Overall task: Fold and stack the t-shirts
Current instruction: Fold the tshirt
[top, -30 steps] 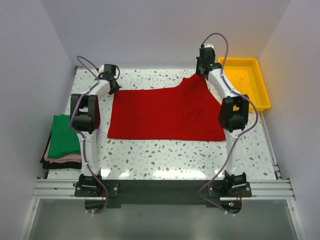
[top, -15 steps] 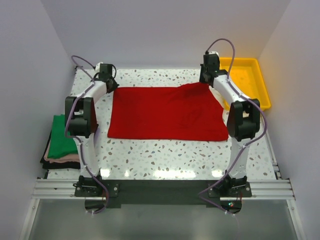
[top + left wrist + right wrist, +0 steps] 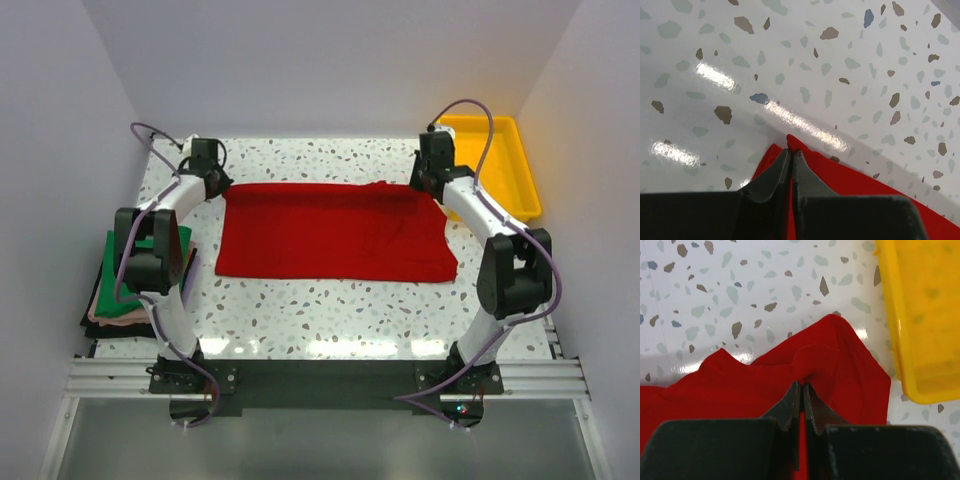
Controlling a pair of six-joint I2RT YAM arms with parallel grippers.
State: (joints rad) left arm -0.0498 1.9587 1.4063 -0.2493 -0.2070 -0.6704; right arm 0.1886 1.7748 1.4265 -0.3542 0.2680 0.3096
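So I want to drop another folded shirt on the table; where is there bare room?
The widest bare strip of table runs between the near edge of the red t-shirt and the arm bases. A narrower strip lies between its far edge and the back wall. Crowded: the folded stack at left, and the yellow tray far right.

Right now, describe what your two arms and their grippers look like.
The left arm and right arm have white links between bulky black joint housings, each trailed by a thin purple cable. The left gripper and right gripper each have two dark grey tapered fingers on a black block.
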